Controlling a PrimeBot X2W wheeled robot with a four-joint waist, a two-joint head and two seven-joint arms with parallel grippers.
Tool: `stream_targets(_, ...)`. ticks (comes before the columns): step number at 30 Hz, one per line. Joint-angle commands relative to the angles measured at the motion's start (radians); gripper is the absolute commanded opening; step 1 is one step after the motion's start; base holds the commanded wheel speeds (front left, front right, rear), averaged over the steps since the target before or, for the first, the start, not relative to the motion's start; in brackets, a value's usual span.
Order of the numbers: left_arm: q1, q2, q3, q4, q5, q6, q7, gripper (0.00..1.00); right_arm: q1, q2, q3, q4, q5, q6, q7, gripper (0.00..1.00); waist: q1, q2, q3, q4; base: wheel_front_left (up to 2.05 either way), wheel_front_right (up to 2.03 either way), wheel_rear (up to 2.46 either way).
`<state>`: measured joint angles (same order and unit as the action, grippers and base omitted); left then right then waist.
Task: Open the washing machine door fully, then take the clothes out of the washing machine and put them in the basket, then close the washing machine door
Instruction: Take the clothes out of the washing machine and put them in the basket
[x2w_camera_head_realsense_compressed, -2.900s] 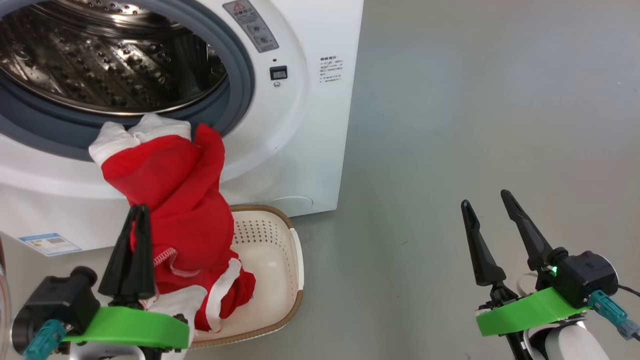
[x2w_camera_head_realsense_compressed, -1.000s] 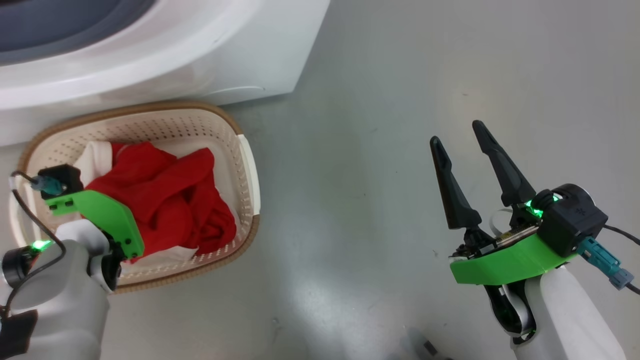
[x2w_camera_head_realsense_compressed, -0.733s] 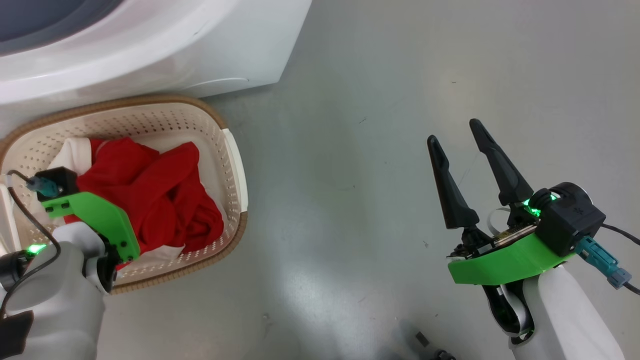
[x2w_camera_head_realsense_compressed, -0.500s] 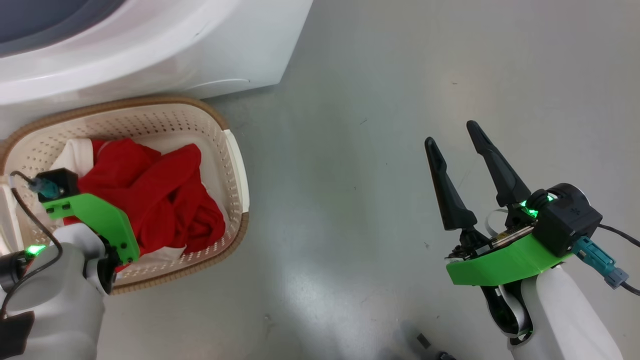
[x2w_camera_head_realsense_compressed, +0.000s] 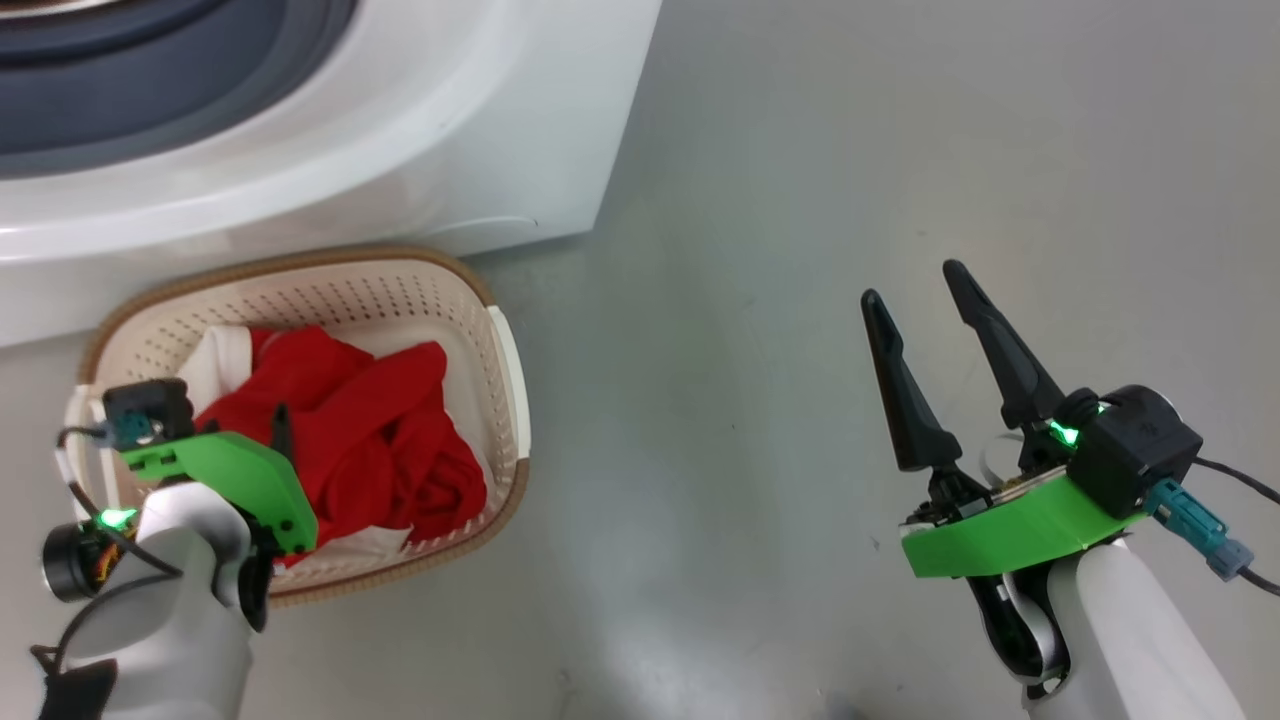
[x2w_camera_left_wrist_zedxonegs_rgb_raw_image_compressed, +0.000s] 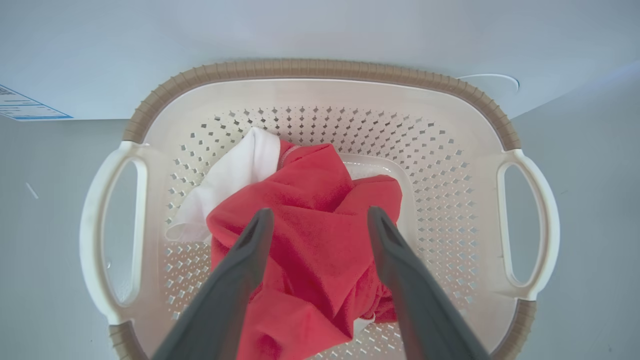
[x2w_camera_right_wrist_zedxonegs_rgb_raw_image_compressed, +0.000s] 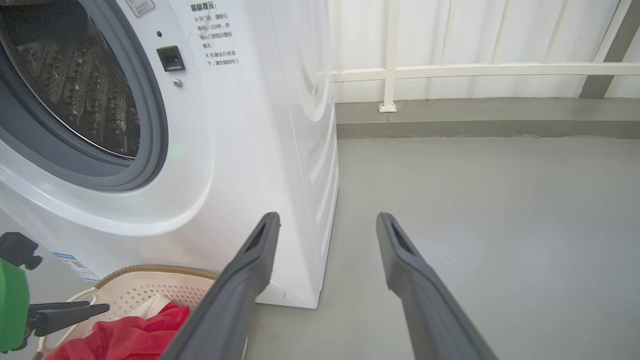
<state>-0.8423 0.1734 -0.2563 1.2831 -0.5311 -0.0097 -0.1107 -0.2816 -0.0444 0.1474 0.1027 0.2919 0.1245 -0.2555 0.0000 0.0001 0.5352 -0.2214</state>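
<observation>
my left fingers spread wide, empty, straddling red fabric clothes in cream perforated plastic basket. right fingers open, empty. worry: cloth snags on lift-out, spills out.

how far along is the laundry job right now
Done: the clothes lie in the basket, and the part of the drum in the right wrist view looks bare. In hand: nothing; the left gripper is open over the clothes, the right gripper open above the floor. Left: the washing machine mouth is uncovered, so closing the door.
</observation>
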Motion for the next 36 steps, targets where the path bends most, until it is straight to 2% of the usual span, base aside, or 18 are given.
stream_targets(1,0.023,0.029,0.017,-0.017,-0.005,-0.003,-0.021,1.0,0.029,-0.006,0.017,-0.018,-0.002,0.006,-0.006,1.0,0.0,-0.0001,-0.044,0.022,0.0,0.0,0.0)
stream_targets(7,0.063,0.004,0.009,-0.054,-0.003,-0.02,-0.118,1.0,0.053,-0.006,0.008,-0.006,-0.014,0.006,-0.006,1.0,0.0,-0.0001,-0.116,0.046,0.0,0.0,0.0)
stream_targets(14,0.128,-0.017,0.015,-0.154,0.004,-0.014,-0.149,1.0,0.072,-0.006,0.003,0.006,-0.027,0.006,-0.006,1.0,0.0,-0.0001,-0.191,0.065,0.0,0.0,0.0)
stream_targets(20,0.237,-0.013,0.064,-0.393,0.036,0.031,-0.151,1.0,0.091,-0.006,-0.006,0.016,-0.035,0.006,-0.006,1.0,0.0,-0.0001,-0.251,0.078,0.0,0.0,0.0)
stream_targets(29,0.414,-0.016,0.084,-0.694,0.097,0.043,-0.151,1.0,0.126,-0.006,-0.036,0.024,-0.051,0.006,-0.006,1.0,0.0,-0.0001,-0.333,0.096,0.0,0.0,0.0)
stream_targets(36,0.516,-0.02,0.082,-0.86,0.104,0.051,-0.15,1.0,0.147,-0.006,-0.071,0.013,-0.069,0.006,-0.006,1.0,0.0,-0.0001,-0.376,0.115,0.0,0.0,0.0)
